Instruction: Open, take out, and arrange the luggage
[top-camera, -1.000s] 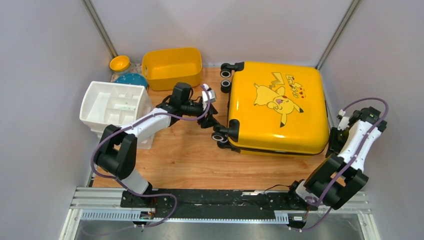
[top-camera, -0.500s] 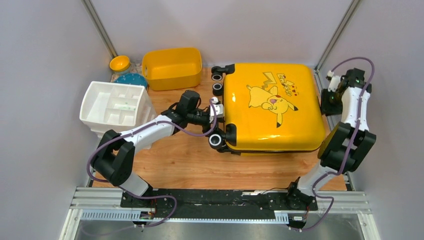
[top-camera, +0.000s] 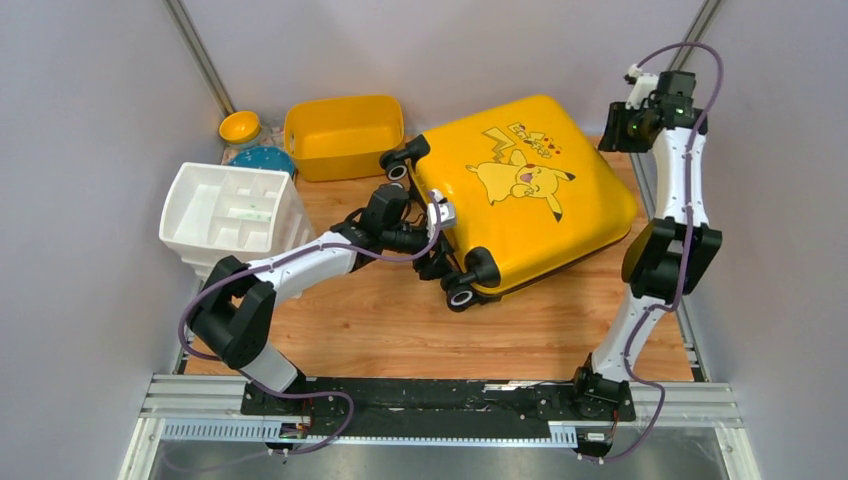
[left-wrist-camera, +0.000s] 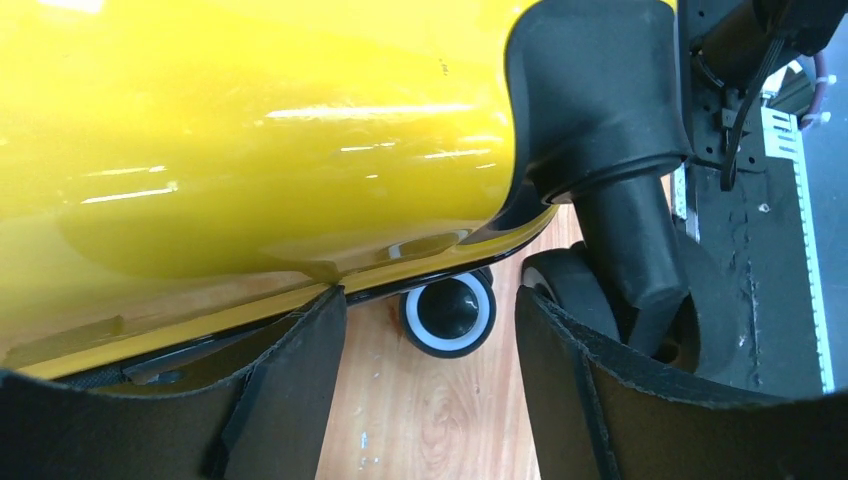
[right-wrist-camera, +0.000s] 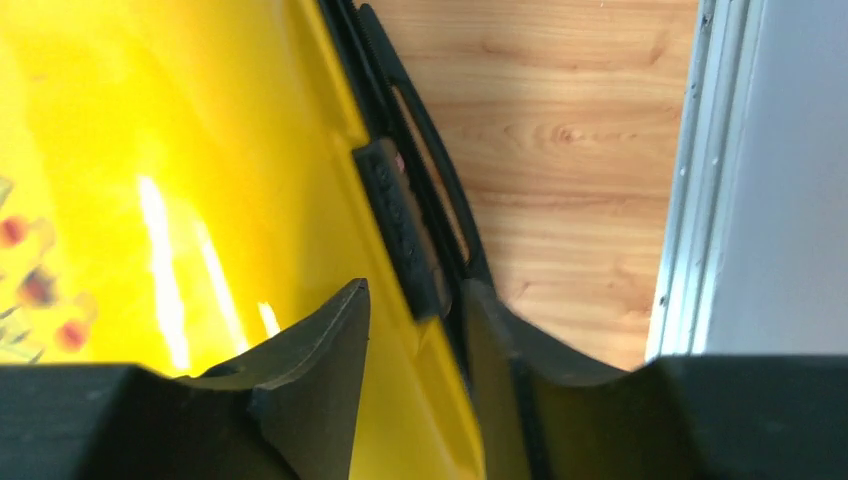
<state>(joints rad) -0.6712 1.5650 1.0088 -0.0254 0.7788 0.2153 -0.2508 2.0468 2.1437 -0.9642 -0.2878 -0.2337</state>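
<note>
Luggage (top-camera: 520, 200) swung counter-clockwise, left jaws wide open beside a wheel (left-wrist-camera: 447, 315), right jaws off its handle (right-wrist-camera: 397, 215), holding nothing.

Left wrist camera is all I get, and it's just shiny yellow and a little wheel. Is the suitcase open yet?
Observer: No. From above, the luggage lies shut and flat, Pikachu side up, slanted across the table.
Operator: Where's the other robot hand?
Observer: The right gripper is at the case's far right corner. Its own camera shows its fingers either side of the black zipper edge.
Operator: Anything else on the table?
Observer: Yes, a white organiser and a yellow tub, both left of the case.
</note>
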